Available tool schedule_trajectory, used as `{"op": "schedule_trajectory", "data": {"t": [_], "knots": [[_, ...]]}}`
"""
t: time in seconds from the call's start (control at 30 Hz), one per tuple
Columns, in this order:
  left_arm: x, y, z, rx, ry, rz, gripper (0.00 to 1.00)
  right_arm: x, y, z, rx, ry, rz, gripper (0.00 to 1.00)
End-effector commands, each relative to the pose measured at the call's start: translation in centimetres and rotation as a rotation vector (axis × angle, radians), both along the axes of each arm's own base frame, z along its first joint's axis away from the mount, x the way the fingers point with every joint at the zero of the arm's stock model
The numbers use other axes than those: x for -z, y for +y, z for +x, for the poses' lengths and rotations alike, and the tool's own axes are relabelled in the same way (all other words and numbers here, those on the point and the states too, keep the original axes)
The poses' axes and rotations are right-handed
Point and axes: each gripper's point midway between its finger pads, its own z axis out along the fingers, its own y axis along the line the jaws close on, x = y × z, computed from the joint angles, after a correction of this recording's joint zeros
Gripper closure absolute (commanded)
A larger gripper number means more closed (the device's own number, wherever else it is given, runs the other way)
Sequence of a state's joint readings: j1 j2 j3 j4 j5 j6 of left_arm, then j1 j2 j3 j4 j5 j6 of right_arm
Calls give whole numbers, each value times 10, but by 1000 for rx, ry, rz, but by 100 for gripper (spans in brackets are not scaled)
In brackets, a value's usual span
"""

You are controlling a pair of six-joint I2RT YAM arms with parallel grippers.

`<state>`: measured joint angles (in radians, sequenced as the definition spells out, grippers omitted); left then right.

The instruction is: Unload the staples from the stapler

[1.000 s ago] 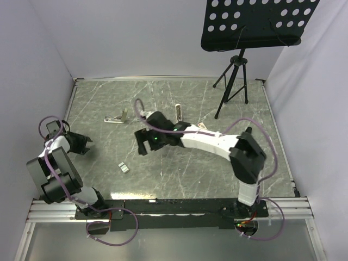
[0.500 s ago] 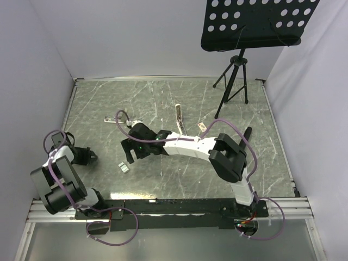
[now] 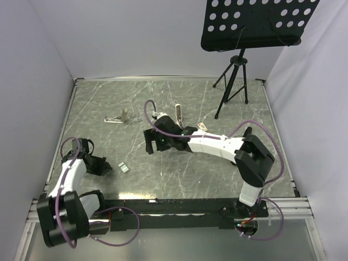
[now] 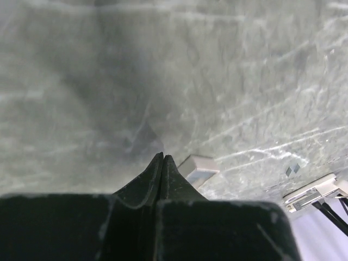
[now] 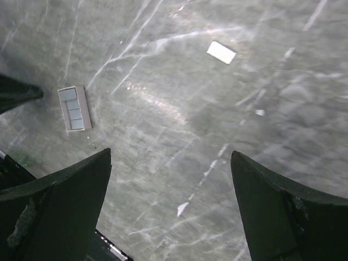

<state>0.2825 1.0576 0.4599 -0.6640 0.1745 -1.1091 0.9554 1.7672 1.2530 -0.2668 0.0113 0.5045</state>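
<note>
Grey marbled stone tops the bench, boxed in by white walls. The left gripper sits low by the near-left corner, fingers pressed together on nothing, with the small grey ridged block just beside its tips, while the right gripper hangs over mid-bench, jaws spread wide and empty. Beyond it, toward the far edge, is the slim white stapler, apart from both grippers, with a small tan box near its right and a black music stand at the far-right corner.

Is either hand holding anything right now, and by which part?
Nothing is held. The left hand is shut on nothing; the right hand is open and empty.
</note>
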Motion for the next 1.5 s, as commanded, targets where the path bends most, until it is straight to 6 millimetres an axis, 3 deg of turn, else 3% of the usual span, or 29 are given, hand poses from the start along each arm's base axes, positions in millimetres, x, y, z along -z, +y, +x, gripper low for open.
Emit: {"op": "schedule_trajectory", "data": {"t": [0.0, 0.27, 0.8, 1.1, 1.23, 1.33, 1.47], "knots": [[-9, -7, -17, -66, 56, 5, 99, -29, -3, 11, 21, -59, 91, 2], [2, -25, -24, -54, 87, -32, 99, -35, -10, 8, 18, -62, 127, 2], [16, -36, -1, -8, 43, 7, 99, -42, -22, 4, 35, -81, 133, 2], [15, -70, 10, 74, 22, -4, 99, -40, -21, 5, 33, -79, 123, 2], [19, -75, 19, 104, 14, 19, 99, -39, -18, 6, 30, -77, 123, 2], [18, -75, 20, 137, 41, 47, 99, -36, -19, 6, 30, -72, 113, 2], [-4, -73, 25, 171, 10, 77, 99, -35, -19, 7, 25, -75, 103, 2]]}}
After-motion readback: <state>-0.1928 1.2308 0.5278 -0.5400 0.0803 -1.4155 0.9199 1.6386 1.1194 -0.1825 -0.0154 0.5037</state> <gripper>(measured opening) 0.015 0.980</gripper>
